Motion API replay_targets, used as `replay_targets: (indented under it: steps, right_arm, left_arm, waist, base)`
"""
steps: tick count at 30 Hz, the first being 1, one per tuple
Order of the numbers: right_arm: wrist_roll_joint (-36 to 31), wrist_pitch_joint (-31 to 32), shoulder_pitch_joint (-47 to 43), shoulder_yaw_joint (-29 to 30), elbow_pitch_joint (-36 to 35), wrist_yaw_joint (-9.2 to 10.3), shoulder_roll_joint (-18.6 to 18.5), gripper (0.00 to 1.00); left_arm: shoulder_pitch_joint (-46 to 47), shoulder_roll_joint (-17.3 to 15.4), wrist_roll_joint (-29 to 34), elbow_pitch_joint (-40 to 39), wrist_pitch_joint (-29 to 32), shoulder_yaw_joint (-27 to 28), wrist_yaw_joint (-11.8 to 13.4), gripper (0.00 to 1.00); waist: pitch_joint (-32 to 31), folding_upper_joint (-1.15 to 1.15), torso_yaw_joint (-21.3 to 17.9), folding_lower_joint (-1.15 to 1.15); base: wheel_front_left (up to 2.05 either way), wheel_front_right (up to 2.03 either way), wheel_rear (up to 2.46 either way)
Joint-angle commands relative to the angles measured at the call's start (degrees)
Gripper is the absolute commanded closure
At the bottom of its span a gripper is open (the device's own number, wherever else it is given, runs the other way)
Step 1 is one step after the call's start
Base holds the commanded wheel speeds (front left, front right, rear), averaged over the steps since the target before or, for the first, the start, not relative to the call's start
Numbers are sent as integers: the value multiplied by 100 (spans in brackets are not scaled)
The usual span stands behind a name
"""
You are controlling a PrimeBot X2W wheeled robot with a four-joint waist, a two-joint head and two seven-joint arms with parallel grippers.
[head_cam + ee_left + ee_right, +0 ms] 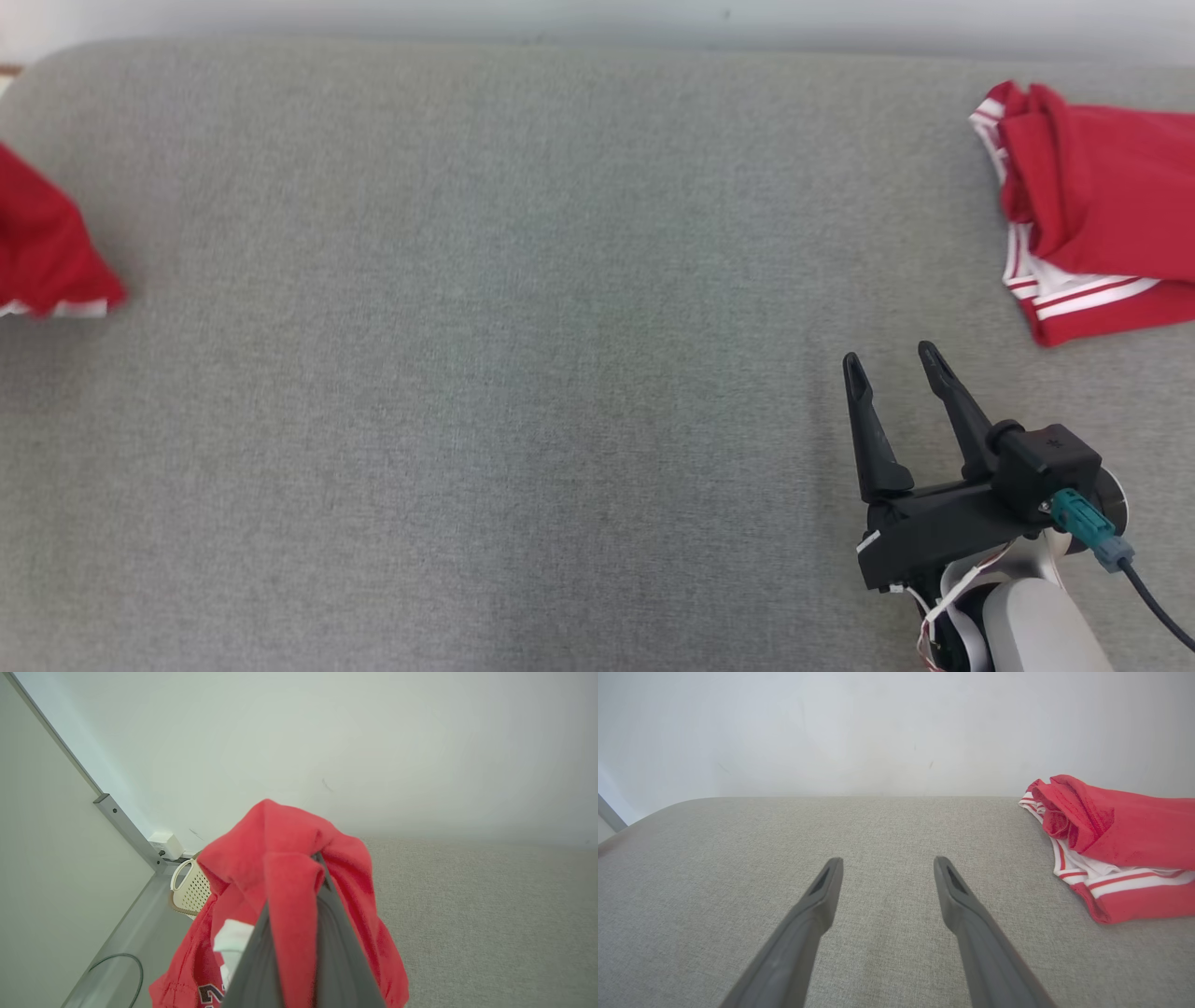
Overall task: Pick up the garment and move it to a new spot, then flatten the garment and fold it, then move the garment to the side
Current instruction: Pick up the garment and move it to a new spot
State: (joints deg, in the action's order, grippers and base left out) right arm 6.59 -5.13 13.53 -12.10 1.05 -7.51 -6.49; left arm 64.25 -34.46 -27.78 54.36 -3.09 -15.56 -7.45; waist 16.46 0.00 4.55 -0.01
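Where the garment (266,849) hangs: 9 o'clock edge of the mat (560,373), bunched, pinched in the left gripper (310,872).
Right gripper (892,359): 4 o'clock, fingers spread, empty.
Folded pile (1092,215): 2 o'clock.
Step done well: carry it high to the bare centre, lower slowly so the cloth spreads, clear of the pile.

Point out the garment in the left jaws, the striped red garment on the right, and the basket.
held garment (280,844): left wrist view, top of the red bunch.
striped red garment (1111,187): head view, upper red layer.
basket (195,890): left wrist view, perforated cream wall.
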Motion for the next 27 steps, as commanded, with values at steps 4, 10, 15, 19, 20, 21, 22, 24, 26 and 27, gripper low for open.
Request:
replay_targets:
  steps: [4,10,15,19,20,21,22,24,26,27]
  right_arm:
    - [94,-113,-88,2,115,4,62,0]
    - [165,-288,-135,39,292,4,163,0]
    - [189,-380,-124,38,389,4,214,0]
    - [231,-470,-104,17,482,4,252,0]
    - [239,-501,-102,28,497,4,264,0]
    - [244,-514,-96,20,519,4,274,0]
    - [251,-540,-98,40,540,4,283,0]
    - [269,-570,-104,52,582,4,297,0]
    - [284,-613,-107,59,618,4,308,0]
    - [287,-618,-101,60,628,4,312,0]
  left_arm:
    - [148,-34,-182,-528,98,-295,5,100]
    - [283,-173,-331,-1612,366,-655,5,100]
    - [253,-196,-396,-2272,611,-801,5,100]
    - [94,-206,-356,-3030,891,-895,97,100]
    - [55,-202,-345,-3247,961,-926,125,100]
    - [10,-209,-344,-3445,1027,-949,155,100]
    - [-34,-199,-363,-3629,1102,-975,181,100]
    - [-139,-168,-416,-4016,1223,-1020,235,100]
    - [-237,-150,-435,-4359,1346,-1079,276,100]
    - [-266,-132,-442,-4511,1394,-1113,295,100]
  waist:
    - [-303,0,-226,1]
    - [-492,0,-518,1]
    - [-569,0,-716,1]
    - [-609,0,-932,1]
    - [-612,0,-985,1]
    - [-620,0,-1050,1]
    - [-622,0,-1098,1]
    - [-628,0,-1200,1]
    - [-621,0,-1284,1]
    - [-613,0,-1317,1]
  base:
    - [0,0,0]
    - [0,0,0]
    - [0,0,0]
    - [0,0,0]
    - [0,0,0]
    - [0,0,0]
    - [0,0,0]
    - [0,0,0]
    - [0,0,0]
    - [0,0,0]
